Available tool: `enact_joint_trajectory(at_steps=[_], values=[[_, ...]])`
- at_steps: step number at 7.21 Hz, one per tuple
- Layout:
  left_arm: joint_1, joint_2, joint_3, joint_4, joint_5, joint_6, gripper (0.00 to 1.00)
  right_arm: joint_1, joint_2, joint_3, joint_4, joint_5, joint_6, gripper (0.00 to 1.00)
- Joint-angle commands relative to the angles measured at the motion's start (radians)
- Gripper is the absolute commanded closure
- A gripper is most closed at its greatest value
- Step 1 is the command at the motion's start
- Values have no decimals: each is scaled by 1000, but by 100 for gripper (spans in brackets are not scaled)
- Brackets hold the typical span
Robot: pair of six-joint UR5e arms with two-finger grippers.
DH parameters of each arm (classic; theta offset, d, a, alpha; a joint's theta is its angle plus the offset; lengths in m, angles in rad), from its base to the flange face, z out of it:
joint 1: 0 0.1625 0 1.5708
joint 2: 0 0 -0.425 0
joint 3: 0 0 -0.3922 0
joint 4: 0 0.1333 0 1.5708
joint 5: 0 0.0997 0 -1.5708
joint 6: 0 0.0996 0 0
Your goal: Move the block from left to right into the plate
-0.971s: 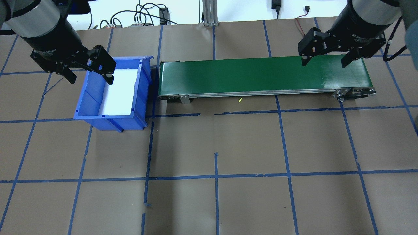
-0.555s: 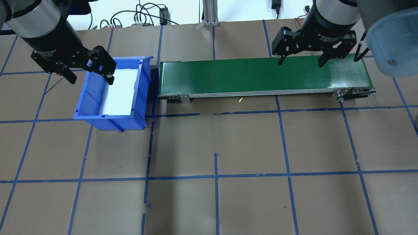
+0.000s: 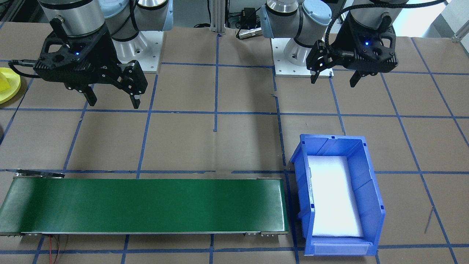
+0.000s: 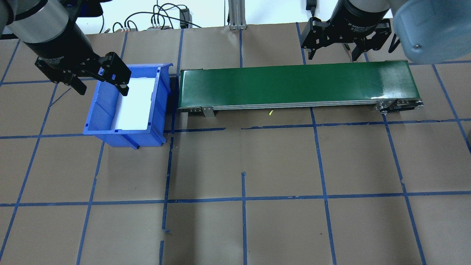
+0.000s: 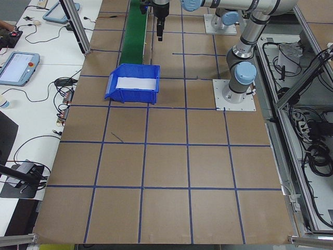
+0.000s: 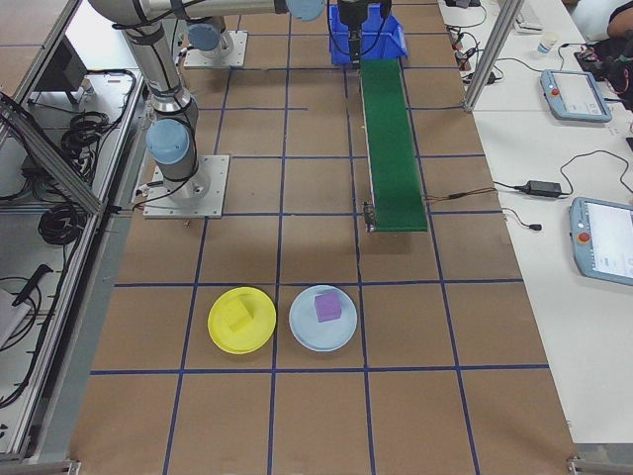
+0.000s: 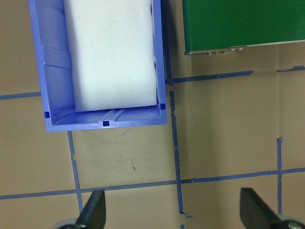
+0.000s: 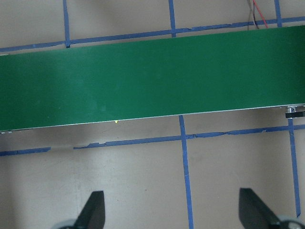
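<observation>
Front-facing view: the right gripper (image 3: 110,96) hangs high above the table with fingers spread wide and nothing between them. The left gripper (image 3: 333,75) is likewise wide and empty. A sliver of the yellow plate (image 3: 11,91) shows at the edge.

Overhead: the right gripper (image 4: 332,54) has swung from over the green conveyor belt (image 4: 294,82) to beyond its far edge since a second ago; the left gripper (image 4: 101,87) has stayed over the blue bin (image 4: 158,110).

Right-side view: the yellow plate (image 6: 220,337) holds a yellow block (image 6: 236,315), beside a pale blue plate (image 6: 302,332) with a purple block (image 6: 327,306).

Wrist views: the white pad (image 7: 112,52) lines the bin; belt bare.
</observation>
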Motion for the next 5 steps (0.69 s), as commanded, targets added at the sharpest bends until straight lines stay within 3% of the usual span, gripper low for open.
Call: enact_joint_trajectory(at_steps=[1, 5], values=[[-1, 0, 0, 0, -2, 0, 0, -11, 5, 52, -29, 7, 9, 0], [-1, 0, 0, 0, 0, 0, 0, -22, 4, 54, -35, 5, 9, 0]])
